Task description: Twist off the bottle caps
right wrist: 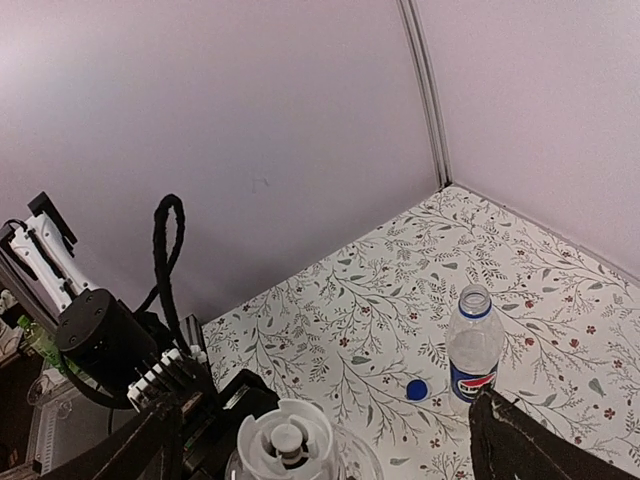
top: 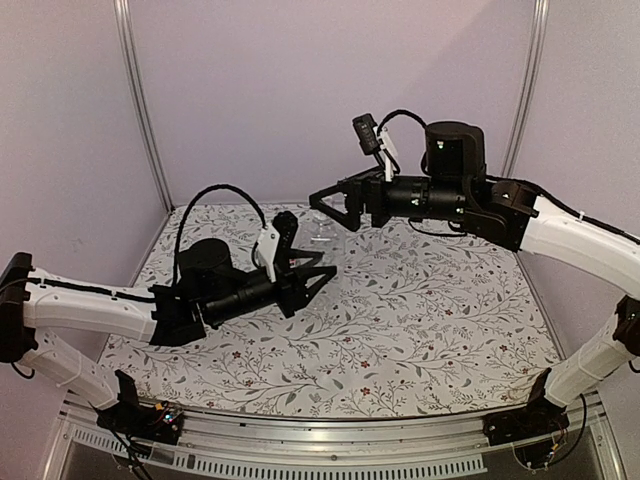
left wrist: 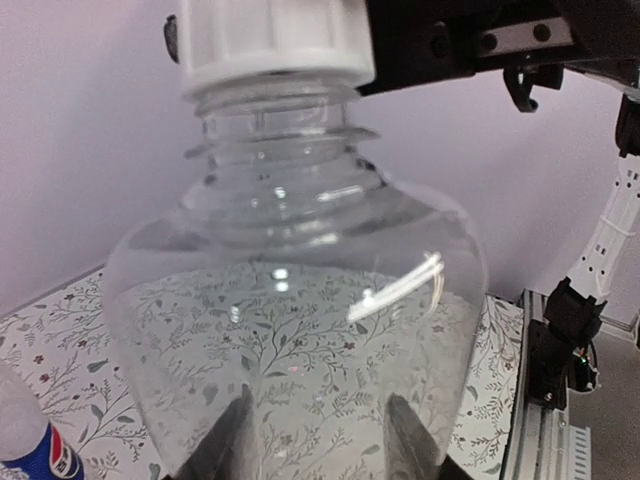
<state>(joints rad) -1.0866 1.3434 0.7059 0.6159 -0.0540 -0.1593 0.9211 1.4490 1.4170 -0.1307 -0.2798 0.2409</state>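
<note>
The short unlabelled clear bottle fills the left wrist view, with its pale cap screwed on. My left gripper is shut on its lower body, fingers on either side. In the top view the bottle sits just past the left gripper. My right gripper hovers over the pale cap, open, with fingers wide apart on both sides. The Pepsi bottle stands uncapped on the table, and its blue cap lies beside it.
The flowered table cloth ends at purple walls at the back and sides. The Pepsi bottle also shows at the lower left of the left wrist view. The left arm's black body and cable lie close beside the pale cap.
</note>
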